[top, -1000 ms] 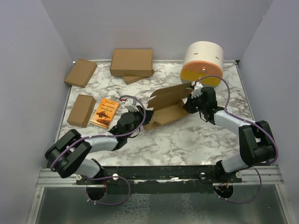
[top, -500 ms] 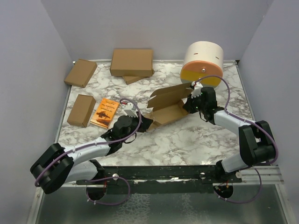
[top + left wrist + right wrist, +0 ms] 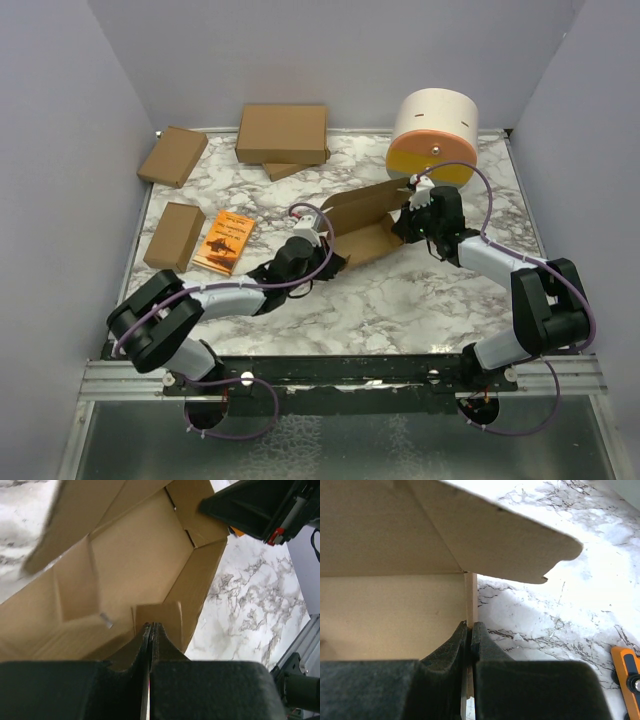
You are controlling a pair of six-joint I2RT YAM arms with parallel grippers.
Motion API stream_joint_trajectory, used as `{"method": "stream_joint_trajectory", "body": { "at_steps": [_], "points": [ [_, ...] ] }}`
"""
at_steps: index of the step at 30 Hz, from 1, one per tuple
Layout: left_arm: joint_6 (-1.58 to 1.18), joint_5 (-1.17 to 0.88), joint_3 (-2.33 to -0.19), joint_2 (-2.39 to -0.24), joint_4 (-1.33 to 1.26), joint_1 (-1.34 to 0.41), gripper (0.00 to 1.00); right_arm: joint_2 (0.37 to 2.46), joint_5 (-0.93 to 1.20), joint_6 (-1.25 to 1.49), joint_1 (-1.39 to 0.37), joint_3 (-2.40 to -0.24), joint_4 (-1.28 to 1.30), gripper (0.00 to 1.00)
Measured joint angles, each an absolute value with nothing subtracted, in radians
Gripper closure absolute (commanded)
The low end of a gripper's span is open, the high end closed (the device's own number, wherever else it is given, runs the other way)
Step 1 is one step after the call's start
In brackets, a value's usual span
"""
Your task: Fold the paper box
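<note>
The paper box (image 3: 365, 225) is plain brown cardboard, half folded into an open tray with its lid flap raised at the back. It lies mid-table. My left gripper (image 3: 320, 236) is at the tray's left end. In the left wrist view its jaws (image 3: 150, 625) are shut, with the tips against a small flap (image 3: 159, 616) inside the box (image 3: 130, 565); no cardboard shows between them. My right gripper (image 3: 412, 214) is at the tray's right end. In the right wrist view it (image 3: 470, 625) is shut on the thin edge of the box's end wall (image 3: 470, 597).
Larger brown cartons (image 3: 282, 133) lie at the back, and smaller ones at the back left (image 3: 173, 155) and left (image 3: 174, 236). An orange printed booklet (image 3: 224, 241) lies left of my left arm. A white drum with an orange face (image 3: 433, 137) stands behind the right gripper.
My left arm drew back from the box, then moved forward and right into its left end; the left end flap now stands up. The right arm has not moved.
</note>
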State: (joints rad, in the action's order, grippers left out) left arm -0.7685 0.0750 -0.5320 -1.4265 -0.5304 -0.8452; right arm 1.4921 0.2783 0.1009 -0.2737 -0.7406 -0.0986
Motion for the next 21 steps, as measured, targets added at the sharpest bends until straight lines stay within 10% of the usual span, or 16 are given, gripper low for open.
{"method": "stream_joint_trajectory", "body": {
  "at_steps": [8, 16, 21],
  "points": [
    [-0.733, 0.075, -0.583, -1.477, -0.546, -0.846, 0.94, 1.492, 0.279, 0.101, -0.274, -0.741, -0.098, 0.99],
    [-0.655, 0.138, -0.474, -1.103, -0.405, -0.846, 0.49, 1.492, 0.279, 0.101, -0.274, -0.741, -0.098, 0.99],
    [-0.677, 0.212, -0.345, -0.869, -0.325, -0.825, 0.41, 1.492, 0.279, 0.101, -0.274, -0.741, -0.098, 0.99]
  ]
}}
